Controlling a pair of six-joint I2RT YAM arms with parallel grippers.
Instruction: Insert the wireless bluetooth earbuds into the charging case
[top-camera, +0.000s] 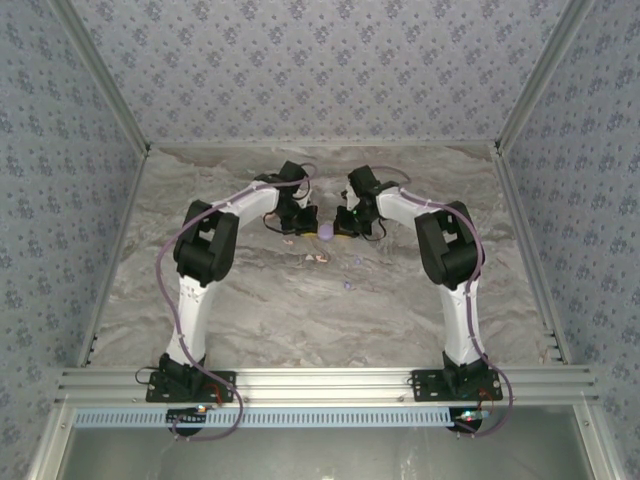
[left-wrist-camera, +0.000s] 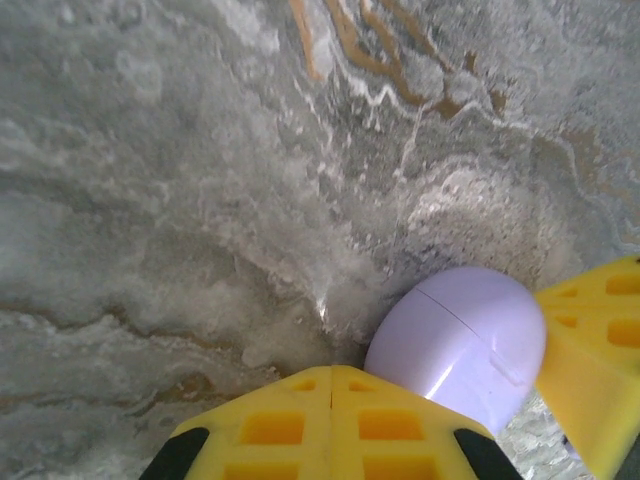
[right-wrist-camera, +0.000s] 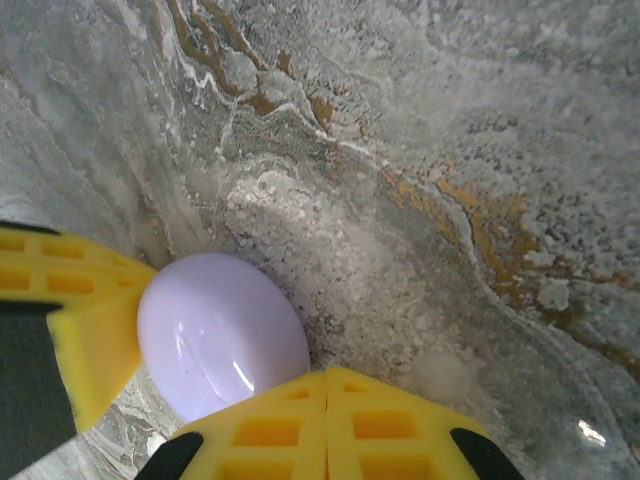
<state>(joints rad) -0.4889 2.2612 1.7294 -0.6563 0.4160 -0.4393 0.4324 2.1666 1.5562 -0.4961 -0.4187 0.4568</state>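
Observation:
The lilac charging case (top-camera: 325, 231) lies closed on the marble table, wedged between my two grippers. In the left wrist view, my left gripper (left-wrist-camera: 331, 372) is shut with nothing between its fingers, and the case (left-wrist-camera: 462, 340) rests against its right side. My right gripper (right-wrist-camera: 326, 375) is shut and empty too, the case (right-wrist-camera: 220, 335) touching its left side. Each wrist view also catches the other arm's yellow finger beyond the case. Tiny earbuds lie loose nearer the arm bases: a pinkish-white one (top-camera: 318, 258) and lilac ones (top-camera: 357, 263) (top-camera: 347, 285).
The table (top-camera: 250, 300) is grey marble with patterned walls on three sides. Another small pinkish piece (top-camera: 287, 240) lies under the left arm's wrist. An aluminium rail (top-camera: 320, 380) carries both arm bases along the near edge.

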